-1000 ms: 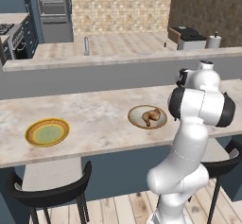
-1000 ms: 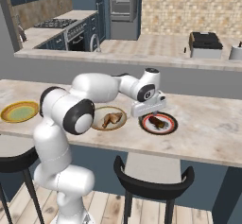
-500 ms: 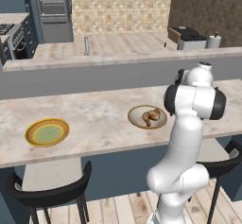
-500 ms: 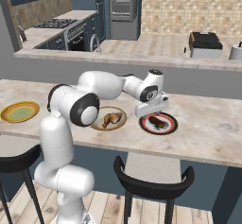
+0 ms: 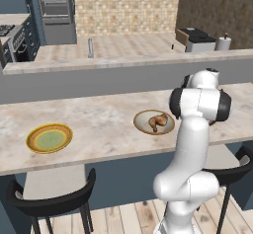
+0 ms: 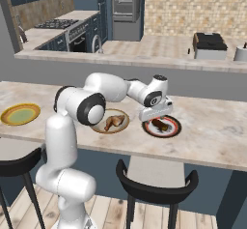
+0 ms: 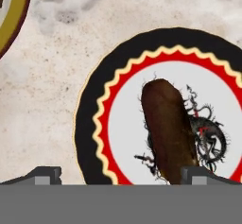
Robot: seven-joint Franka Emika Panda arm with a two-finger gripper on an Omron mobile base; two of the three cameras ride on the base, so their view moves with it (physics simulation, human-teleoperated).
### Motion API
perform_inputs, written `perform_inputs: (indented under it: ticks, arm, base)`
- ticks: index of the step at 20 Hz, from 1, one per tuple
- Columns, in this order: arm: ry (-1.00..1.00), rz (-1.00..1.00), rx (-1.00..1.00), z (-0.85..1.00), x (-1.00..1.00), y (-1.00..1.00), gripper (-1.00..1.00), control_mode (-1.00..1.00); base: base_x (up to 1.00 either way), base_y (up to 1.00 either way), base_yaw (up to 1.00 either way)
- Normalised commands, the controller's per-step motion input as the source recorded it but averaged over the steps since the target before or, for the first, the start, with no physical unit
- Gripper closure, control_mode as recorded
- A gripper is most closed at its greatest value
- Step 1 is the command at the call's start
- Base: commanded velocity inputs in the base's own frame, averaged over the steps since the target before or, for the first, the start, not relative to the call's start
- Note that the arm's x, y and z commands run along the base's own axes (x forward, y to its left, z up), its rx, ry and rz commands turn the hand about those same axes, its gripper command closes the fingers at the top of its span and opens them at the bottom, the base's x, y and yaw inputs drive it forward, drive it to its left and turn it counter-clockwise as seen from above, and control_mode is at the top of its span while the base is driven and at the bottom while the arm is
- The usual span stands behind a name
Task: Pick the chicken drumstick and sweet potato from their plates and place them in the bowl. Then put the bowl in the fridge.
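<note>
A dark reddish-brown sweet potato [image 7: 168, 128] lay on a black-rimmed plate [image 7: 90, 124] with a red and yellow scalloped ring and a white centre bearing a dark dragon-like drawing, directly beneath the pincer [image 7: 125, 173], whose fingers stood spread wide with nothing between them. In the hand view the potato ran lengthwise toward the pincer, its near end just inside the right-hand fingertip [image 7: 201, 175], while the left-hand fingertip sat over bare counter [image 7: 42, 76] outside the plate's rim. No readable writing appeared on the plate or elsewhere.

From the right base view the pincer [image 6: 155, 118] hovered just above that plate [image 6: 162, 126] on the marbled counter. Immediately to the arm's side of it sat a brown-rimmed, beige dish [image 6: 110, 121] carrying the golden-brown chicken drumstick [image 6: 114, 122]; whether the dish was a plate or a bowl could not be told. Well apart along the counter, beyond the robot's shoulder, lay a shallow bowl with a yellow-orange rim and pale green centre [image 6: 19, 114], nothing on it.
</note>
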Motion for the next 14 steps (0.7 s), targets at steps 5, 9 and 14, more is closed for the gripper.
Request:
perform_inputs:
  ticks: [5, 9, 14]
  arm:
    - [-0.04, 0.00, -0.05, -0.12, 0.01, -0.03, -1.00, -1.00]
    - [-0.01, 0.00, -0.05, -0.13, 0.09, -0.05, -1.00, -1.00]
    - [0.00, 0.00, -0.05, -0.09, 0.13, -0.01, -1.00, -1.00]
  base:
    - [0.00, 0.00, 0.00]
    - [0.00, 0.00, 0.00]
    - [0.00, 0.00, 0.00]
